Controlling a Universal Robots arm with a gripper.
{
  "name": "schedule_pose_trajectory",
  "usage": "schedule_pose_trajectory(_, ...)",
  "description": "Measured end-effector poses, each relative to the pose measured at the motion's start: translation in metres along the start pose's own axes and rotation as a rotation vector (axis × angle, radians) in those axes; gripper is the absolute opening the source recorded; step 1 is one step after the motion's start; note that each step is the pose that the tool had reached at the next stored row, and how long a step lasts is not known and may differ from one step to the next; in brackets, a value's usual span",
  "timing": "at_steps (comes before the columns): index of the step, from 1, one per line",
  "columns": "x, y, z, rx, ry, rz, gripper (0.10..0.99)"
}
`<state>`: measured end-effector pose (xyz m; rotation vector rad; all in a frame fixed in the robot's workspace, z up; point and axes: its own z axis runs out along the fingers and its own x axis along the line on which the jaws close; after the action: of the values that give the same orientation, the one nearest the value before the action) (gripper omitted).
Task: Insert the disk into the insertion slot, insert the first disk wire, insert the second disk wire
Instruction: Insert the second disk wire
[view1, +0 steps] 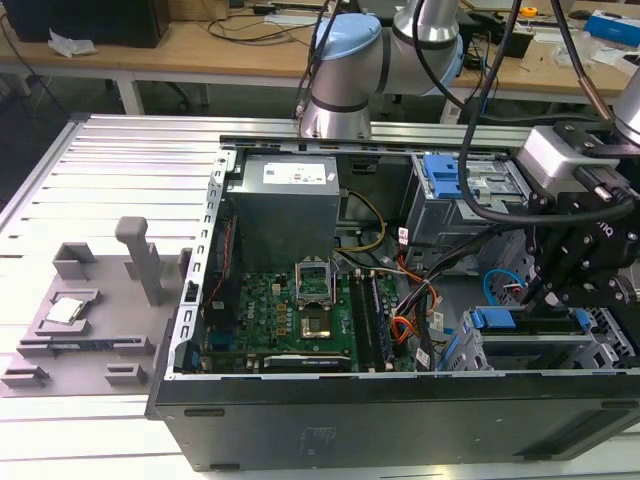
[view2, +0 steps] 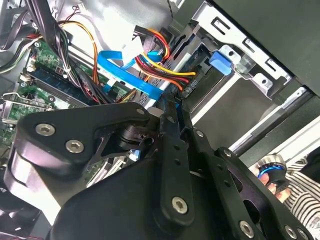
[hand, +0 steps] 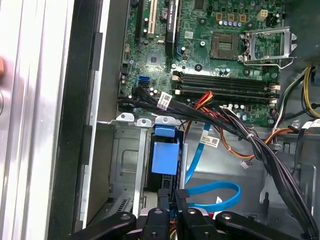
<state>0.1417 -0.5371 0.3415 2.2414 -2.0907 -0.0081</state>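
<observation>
The tool (hand: 171, 197) is down inside the PC case (view1: 400, 420), at the drive end on the exterior view's right. Its fingers look nearly pinched together, with just a thin gap at the tips. In both wrist views something dark sits right at the tips, probably a wire connector, but I can't tell for sure that it's actually gripped.

Just ahead of the tips is the disk (hand: 164, 157). Its blue carrier shows in the first wrist view, seated in the slot (hand: 125, 160), so that part looks done. A flat blue cable (hand: 212, 192) loops just beside the tool, and a bundle of red, orange and yellow wires (view2: 160, 62) runs to the same spot in the second wrist view. The taller bay with the blue clip (view1: 441, 177) sits further back, and the motherboard (view1: 300, 320) is off to the side.

What worries me is how crowded it is. If the connector goes in a bit tilted it'll jam or bend at the disk's port, and those loose wires could snag on the fingers as the arm moves. The black cable bundle (hand: 250, 140) is close too, so a drag there could tug something off the board.
</observation>
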Motion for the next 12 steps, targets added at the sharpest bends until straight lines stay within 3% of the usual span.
schedule_pose_trajectory(12, 0.0034, -0.0001, 0.0054, 0.0, -0.0034, 0.011, 0.173)
